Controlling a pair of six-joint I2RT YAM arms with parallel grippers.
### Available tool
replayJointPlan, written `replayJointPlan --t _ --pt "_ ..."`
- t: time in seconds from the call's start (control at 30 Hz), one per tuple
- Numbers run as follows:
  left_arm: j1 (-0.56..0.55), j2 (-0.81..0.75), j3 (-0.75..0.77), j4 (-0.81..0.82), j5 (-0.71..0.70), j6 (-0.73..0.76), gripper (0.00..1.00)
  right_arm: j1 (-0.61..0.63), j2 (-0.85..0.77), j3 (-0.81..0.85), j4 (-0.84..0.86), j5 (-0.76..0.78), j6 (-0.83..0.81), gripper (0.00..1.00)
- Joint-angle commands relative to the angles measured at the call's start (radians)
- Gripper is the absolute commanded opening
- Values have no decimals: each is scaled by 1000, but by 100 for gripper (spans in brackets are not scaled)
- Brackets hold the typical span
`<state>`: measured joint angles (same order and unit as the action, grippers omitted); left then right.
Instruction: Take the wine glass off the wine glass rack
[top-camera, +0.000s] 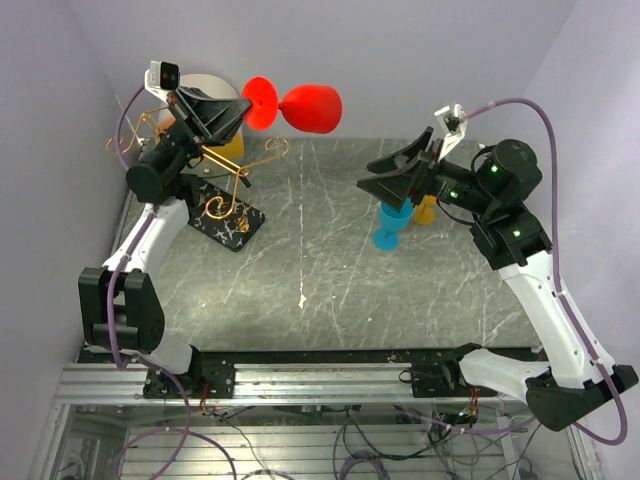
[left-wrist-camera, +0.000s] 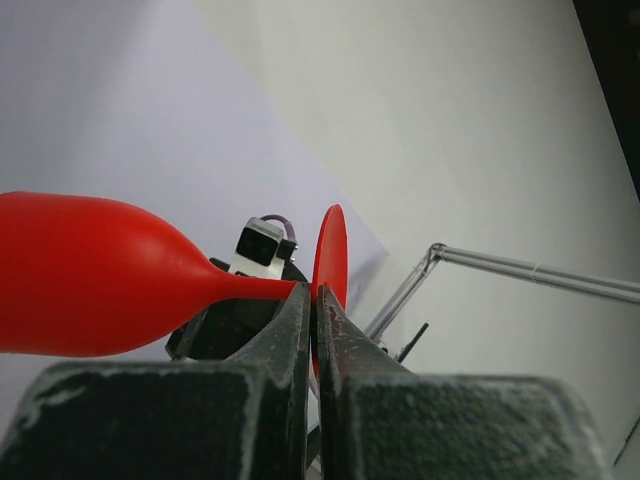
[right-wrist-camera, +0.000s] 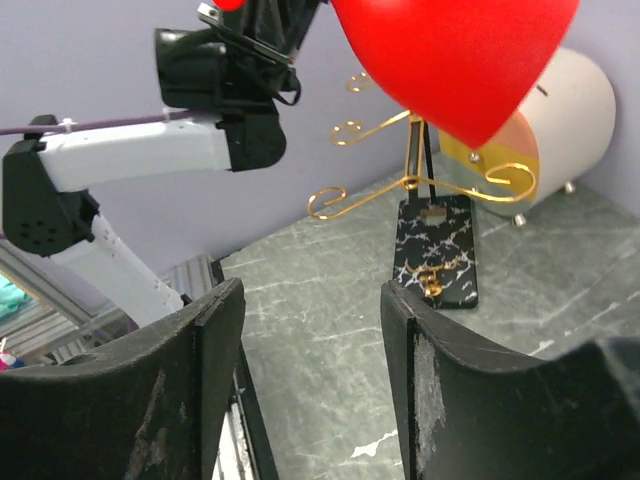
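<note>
My left gripper (top-camera: 240, 113) is shut on the foot of the red wine glass (top-camera: 310, 108) and holds it sideways in the air, bowl to the right, above and clear of the rack. In the left wrist view the jaws (left-wrist-camera: 313, 296) pinch the round foot (left-wrist-camera: 332, 255). The wine glass rack (top-camera: 228, 165), gold wire on a black speckled base (top-camera: 226, 223), stands at the back left. My right gripper (top-camera: 388, 176) is open and empty at mid-table. In its view the red bowl (right-wrist-camera: 460, 50) hangs above the rack (right-wrist-camera: 412, 150).
A cream drum (top-camera: 212, 88) stands behind the rack and shows in the right wrist view (right-wrist-camera: 575, 105). A blue glass (top-camera: 391, 227) and a yellow glass (top-camera: 426, 210) stand under my right gripper. Walls close in at the left, back and right.
</note>
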<state>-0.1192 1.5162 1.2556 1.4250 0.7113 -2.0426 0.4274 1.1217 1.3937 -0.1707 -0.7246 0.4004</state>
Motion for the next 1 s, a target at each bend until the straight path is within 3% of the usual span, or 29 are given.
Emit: replayJointPlan --t 0.0,0.33,0.57,0.97 --pt "-30 -59 3 290 47 -136 7 2 -38 9 85 -34 -34 58" --pt "-73 -182 -79 302 45 -167 7 -3 38 78 168 -87 -27 63" --pt "-90 -250 -140 302 17 -169 7 -5 57 39 425 -254 143 69" --pt "-121 -312 -172 302 -27 -160 7 -4 123 -19 731 -341 356 68"
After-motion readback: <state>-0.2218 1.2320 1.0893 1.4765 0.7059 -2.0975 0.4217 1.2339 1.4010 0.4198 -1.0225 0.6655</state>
